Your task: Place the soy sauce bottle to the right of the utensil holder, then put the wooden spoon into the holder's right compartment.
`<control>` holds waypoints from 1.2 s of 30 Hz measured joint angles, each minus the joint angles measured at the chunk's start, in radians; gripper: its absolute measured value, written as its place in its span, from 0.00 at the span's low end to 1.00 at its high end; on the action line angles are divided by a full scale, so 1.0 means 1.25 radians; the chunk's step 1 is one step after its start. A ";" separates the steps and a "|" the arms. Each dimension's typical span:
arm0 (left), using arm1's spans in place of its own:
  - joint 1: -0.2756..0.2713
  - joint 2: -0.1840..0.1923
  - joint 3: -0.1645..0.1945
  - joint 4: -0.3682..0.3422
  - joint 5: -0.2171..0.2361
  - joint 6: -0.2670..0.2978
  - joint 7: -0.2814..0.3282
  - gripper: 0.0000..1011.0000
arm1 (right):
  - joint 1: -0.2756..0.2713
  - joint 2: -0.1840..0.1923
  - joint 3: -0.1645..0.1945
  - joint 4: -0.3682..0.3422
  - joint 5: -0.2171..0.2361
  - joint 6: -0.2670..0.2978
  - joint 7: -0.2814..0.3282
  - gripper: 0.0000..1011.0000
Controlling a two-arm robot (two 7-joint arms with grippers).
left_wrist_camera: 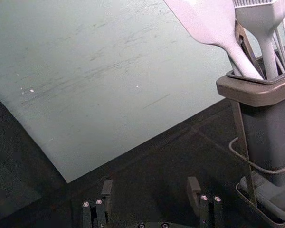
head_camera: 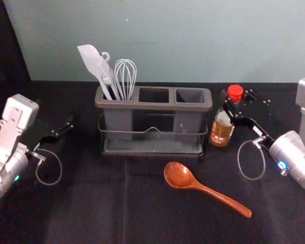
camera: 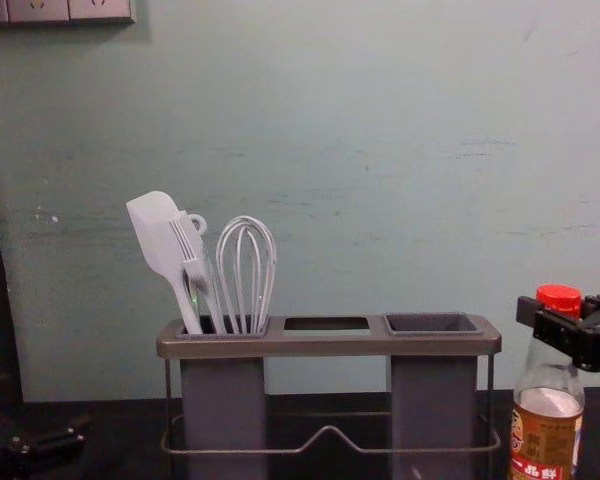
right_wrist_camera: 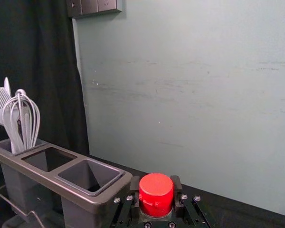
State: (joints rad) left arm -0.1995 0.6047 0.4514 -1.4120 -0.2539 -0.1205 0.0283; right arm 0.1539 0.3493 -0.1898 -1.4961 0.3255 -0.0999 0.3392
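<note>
Before you, a black cloth (head_camera: 91, 203) meets a pale wall (head_camera: 193, 40). Your bottle (head_camera: 221, 133) is upright just right of the holder (head_camera: 153, 105), its neck pinched by the right gripper (right_wrist_camera: 156, 184); expect slick, rigid, liquid-weighted handling. In front, the light, stiff spoon (head_camera: 179, 175) likely suits a handle grip. Left of the holder, the left gripper (left_wrist_camera: 150, 185) has spread fingers.

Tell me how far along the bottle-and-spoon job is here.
Looks done: the soy sauce bottle is at the right side of the utensil holder. In hand: the right gripper is closed around the bottle's neck; I can't tell whether its full weight is on the table. Left: letting go, then the wooden spoon, lying in front of the holder, whose right compartment is empty.
</note>
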 joint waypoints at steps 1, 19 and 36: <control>0.000 0.000 0.000 0.000 0.000 0.000 0.000 0.99 | 0.000 -0.001 0.000 0.001 0.000 -0.001 0.000 0.38; 0.000 0.000 0.000 0.000 0.000 0.000 0.000 0.99 | 0.011 -0.009 -0.004 0.029 -0.005 -0.009 0.012 0.38; 0.000 0.000 0.000 0.000 0.000 0.000 0.000 0.99 | 0.002 -0.007 0.002 0.009 -0.009 -0.013 0.007 0.77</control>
State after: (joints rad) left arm -0.1995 0.6047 0.4514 -1.4120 -0.2539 -0.1205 0.0283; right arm 0.1559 0.3401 -0.1875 -1.4852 0.3143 -0.1159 0.3478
